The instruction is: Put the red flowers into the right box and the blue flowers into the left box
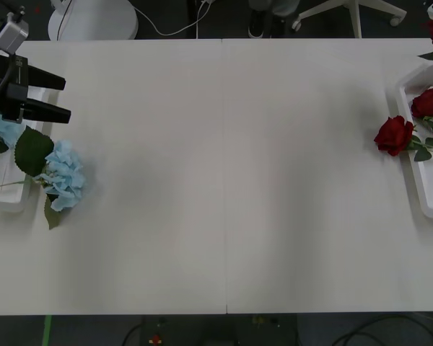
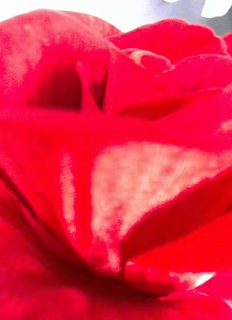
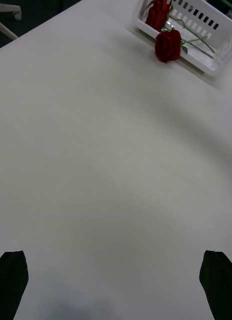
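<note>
Front view first: we reckon the sorting is nearly wrapped up. The left gripper (image 1: 58, 96), black fingers spread and holding nothing, hovers over the left box (image 1: 7, 198) at the table's left edge. 1 of the blue flowers (image 1: 63, 176), a fluffy pale cluster with a big dark-green leaf, spills over that tray's rim onto the white table (image 1: 224, 166), and a bit more pale blue peeks out under the arm. Over on the far side, the right box (image 1: 426, 194) holds the red flowers: 1 rose (image 1: 429, 101) sits inside, another (image 1: 394, 135) hangs its bloom out over the rim, and a 3rd bit of red shows at the top corner.

Right wrist view: just soft, velvety red petals (image 2: 116, 165) pressed right up to the lens. We can't tell whether the right pincer is spread or pinching.

Left wrist view: bare matte table, both black fingertips (image 3: 11, 282) wide apart, and the slotted white tray with 2 roses well off.

Our guess for the next move: let go of the held red rose in the right tray.
</note>
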Tool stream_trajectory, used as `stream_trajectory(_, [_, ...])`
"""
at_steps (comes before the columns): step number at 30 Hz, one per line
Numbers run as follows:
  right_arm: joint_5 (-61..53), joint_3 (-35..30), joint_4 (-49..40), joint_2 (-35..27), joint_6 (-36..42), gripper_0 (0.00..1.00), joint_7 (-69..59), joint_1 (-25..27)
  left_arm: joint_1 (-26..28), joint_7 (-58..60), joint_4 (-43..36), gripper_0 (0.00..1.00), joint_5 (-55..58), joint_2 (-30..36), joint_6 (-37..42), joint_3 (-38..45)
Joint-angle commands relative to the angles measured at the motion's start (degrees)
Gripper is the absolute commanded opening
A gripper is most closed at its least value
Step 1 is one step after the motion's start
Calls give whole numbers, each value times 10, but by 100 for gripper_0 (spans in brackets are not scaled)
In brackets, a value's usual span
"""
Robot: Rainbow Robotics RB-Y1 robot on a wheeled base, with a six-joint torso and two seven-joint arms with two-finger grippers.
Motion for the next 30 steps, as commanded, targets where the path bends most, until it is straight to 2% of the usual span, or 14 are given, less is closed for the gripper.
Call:
stream_trajectory(1, [38,22,52,-25,-64,0,17,-30,-48,-38,-14,100,9,28,-6,-28])
stream_trajectory(7, [58,38,126,-16,-115,0,8,-30,-77,-38,-14,100,19,20,-7,-69])
stream_trajectory(13, [61,38,203,3,-174,0,-2,-27,-83,-38,-14,100,19,3,-8,-72])
stream_trajectory(19, [66,38,221,9,-216,0,-13,-9,-83,-38,-14,100,19,3,-8,-72])
stream_trajectory(20, [66,38,221,9,-220,2,-14,-8,-83,-38,-14,100,19,3,-8,-72])
stream_trajectory(26, [65,36,222,9,-235,40,-29,4,-83,-38,-14,100,19,3,-8,-72])
stream_trajectory(30, [65,36,222,8,-235,50,-32,6,-83,-38,-14,100,19,3,-8,-72])
